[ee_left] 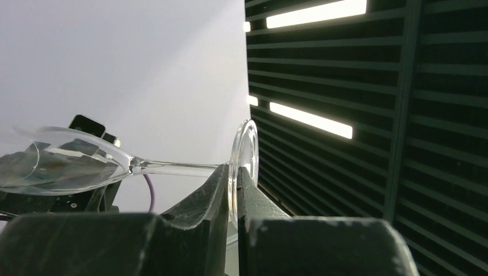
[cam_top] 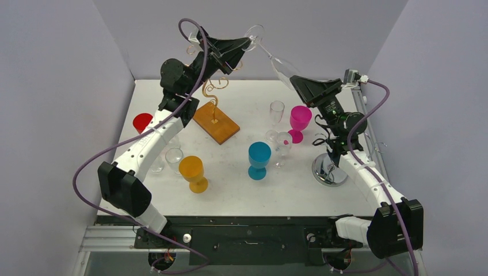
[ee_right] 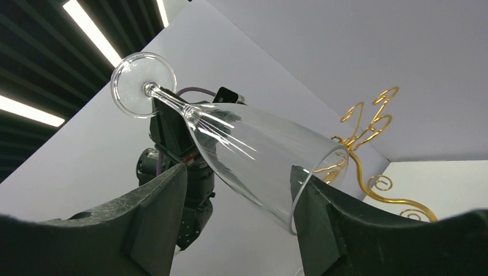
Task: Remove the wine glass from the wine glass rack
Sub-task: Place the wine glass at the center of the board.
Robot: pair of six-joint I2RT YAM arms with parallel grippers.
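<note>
A clear wine glass (cam_top: 280,64) hangs tilted in the air above the back of the table, away from the gold wire wine glass rack (cam_top: 214,92) on its brown wooden base (cam_top: 216,123). My left gripper (cam_top: 244,41) is shut on the thin edge of the glass's foot (ee_left: 244,155). The stem and bowl (ee_left: 63,161) run off to the left in the left wrist view. My right gripper (ee_right: 239,178) is open around the bowl (ee_right: 253,155). One of its fingers touches the rim, and a gap shows at the other finger. The rack's curled arms (ee_right: 368,126) sit behind.
On the table stand a red goblet (cam_top: 142,122), an orange one (cam_top: 192,172), a blue one (cam_top: 259,159), a magenta one (cam_top: 300,121) and clear glasses (cam_top: 277,112). A chrome stand with a round silver base (cam_top: 330,169) sits under my right arm. Walls close in on three sides.
</note>
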